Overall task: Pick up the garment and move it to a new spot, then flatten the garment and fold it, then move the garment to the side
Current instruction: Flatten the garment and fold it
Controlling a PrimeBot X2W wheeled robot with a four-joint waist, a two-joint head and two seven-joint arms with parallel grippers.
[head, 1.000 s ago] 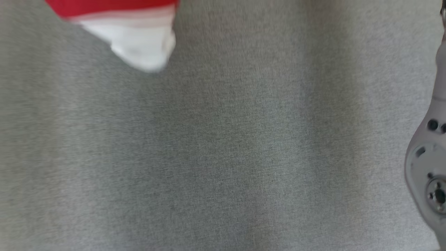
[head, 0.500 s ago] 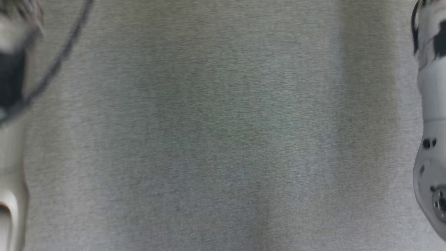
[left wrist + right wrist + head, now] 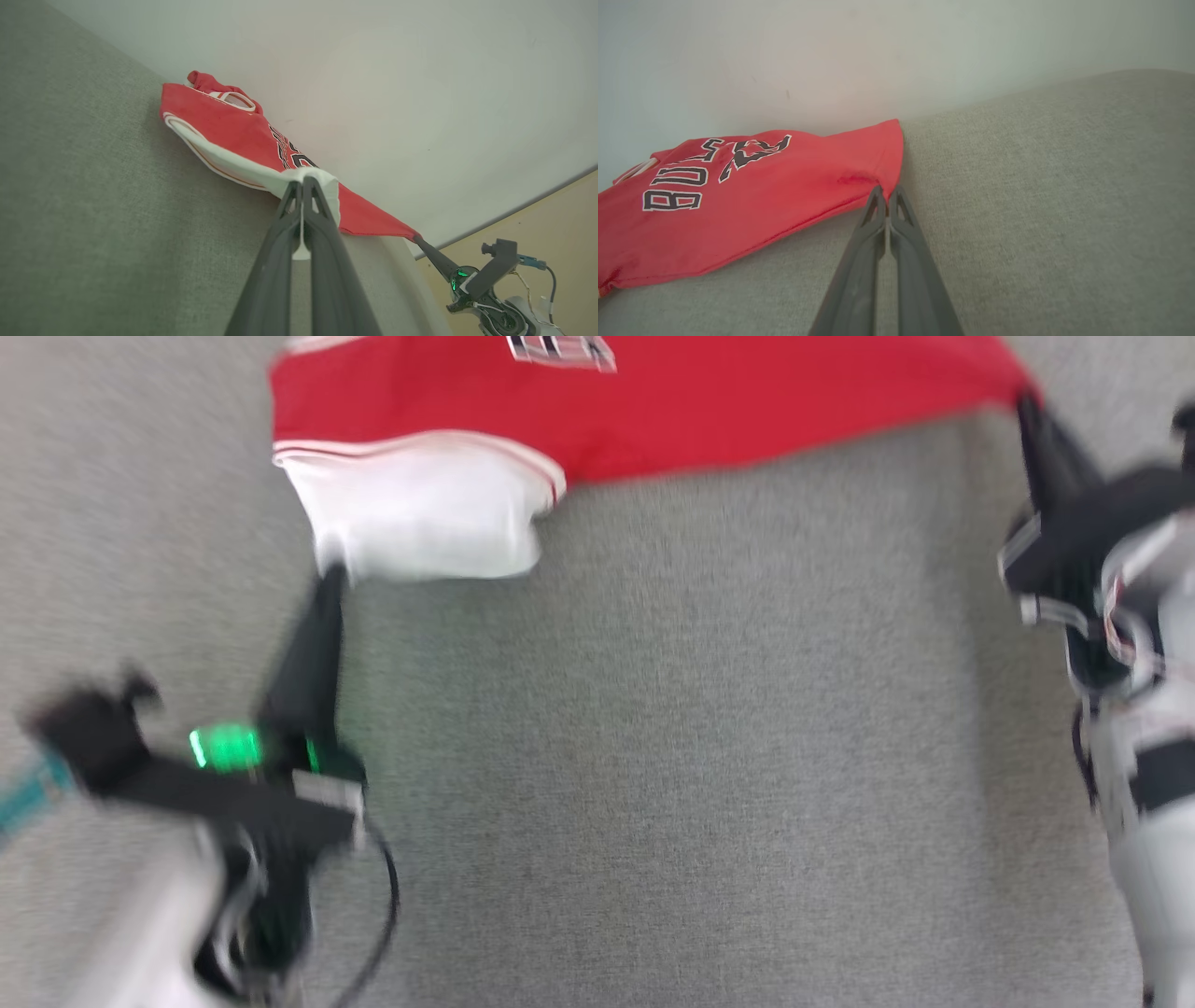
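spreading up to the pale wall, a grey surface is seen. the red garment is laid on it at the foot of the wall, lettering upward, and is drawn taut along its edge away from the wall. its white corner is pinched by the left gripper, closed tight with white cloth caught in the jaws. its red corner, also on the side away from the wall, is clamped by the closed right gripper.
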